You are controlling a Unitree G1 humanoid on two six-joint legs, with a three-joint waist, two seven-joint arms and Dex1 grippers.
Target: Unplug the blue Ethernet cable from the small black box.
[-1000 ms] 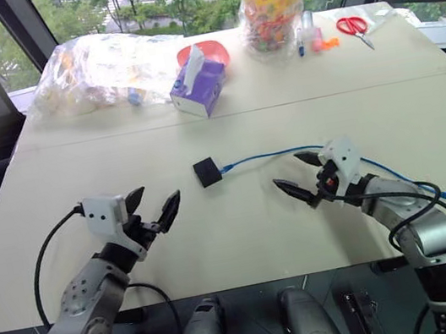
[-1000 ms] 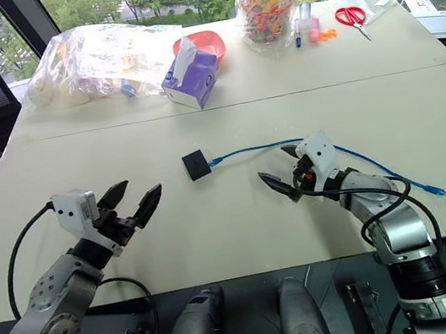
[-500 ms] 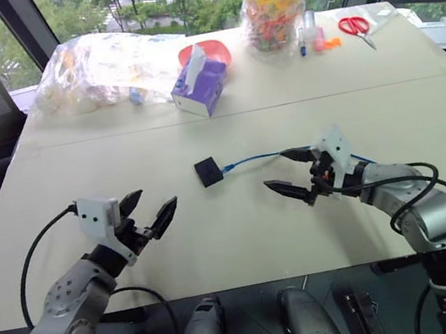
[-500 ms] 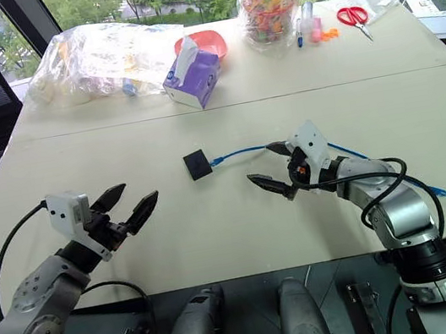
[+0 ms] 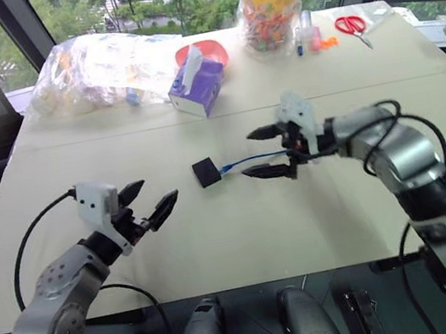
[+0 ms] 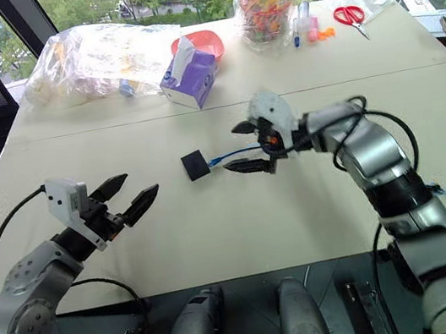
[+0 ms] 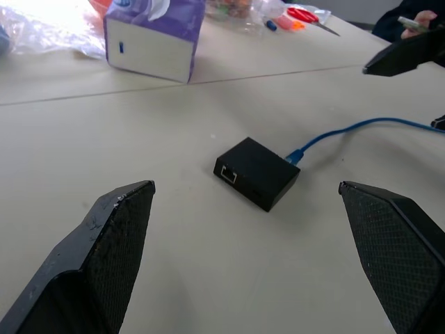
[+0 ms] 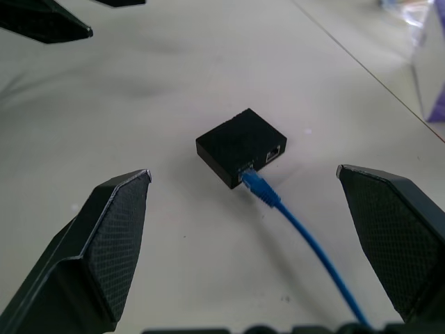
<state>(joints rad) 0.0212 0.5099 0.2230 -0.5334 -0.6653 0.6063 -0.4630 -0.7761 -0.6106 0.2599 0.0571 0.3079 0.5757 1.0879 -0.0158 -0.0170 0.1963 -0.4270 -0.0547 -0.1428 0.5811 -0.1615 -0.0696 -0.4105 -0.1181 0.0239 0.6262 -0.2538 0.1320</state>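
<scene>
Approach step, judging by the layout: small matte-black box (image 5: 206,171) mid-worktop with thin bright-blue Ethernet cable (image 5: 248,161) still plugged in, right claw (image 5: 266,152) wide open and empty straddling the cord beside the box, left claw (image 5: 148,202) open, empty, nearby; next, pinching the plug.

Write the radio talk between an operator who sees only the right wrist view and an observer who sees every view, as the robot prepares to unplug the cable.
Operator: The blue Ethernet cable is plugged into the small black box. Where is the left gripper?
Observer: Open, near the table's front edge, to the left of the box and well apart from it.
Operator: What lies beyond the box?
Observer: A purple tissue box stands farther back on the table.
</scene>
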